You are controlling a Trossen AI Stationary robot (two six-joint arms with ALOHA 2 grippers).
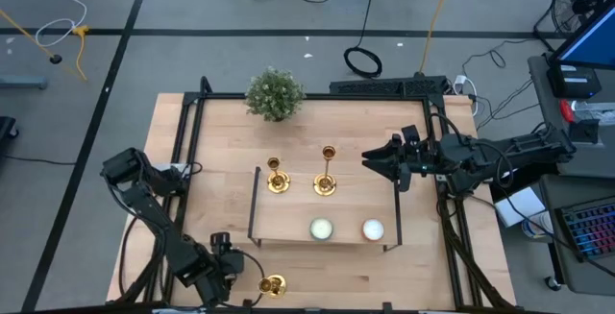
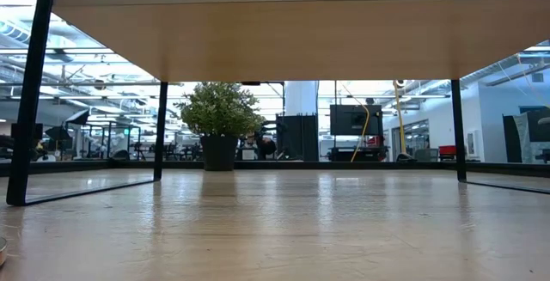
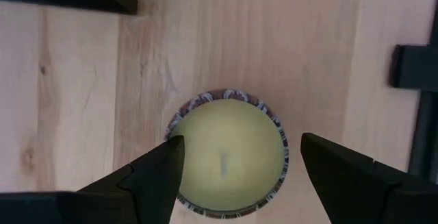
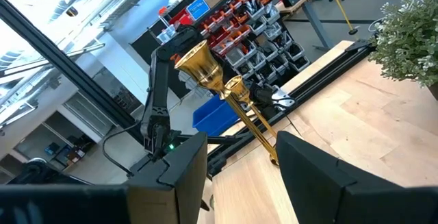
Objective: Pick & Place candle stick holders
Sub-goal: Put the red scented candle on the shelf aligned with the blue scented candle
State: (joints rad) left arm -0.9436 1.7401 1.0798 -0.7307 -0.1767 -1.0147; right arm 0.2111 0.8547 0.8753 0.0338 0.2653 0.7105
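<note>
Nearby, candlestick (image 1: 326,171) beside right gripper (image 1: 369,159)

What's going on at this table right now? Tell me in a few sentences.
Two robot arms are sorting candle stick holders. Nothing is held. A shorter holder and a taller holder stand on the raised shelf. The right gripper is open beside them. The left gripper, open, hovers over a pale yellow candle near the table's front edge, close to the third holder.
</note>
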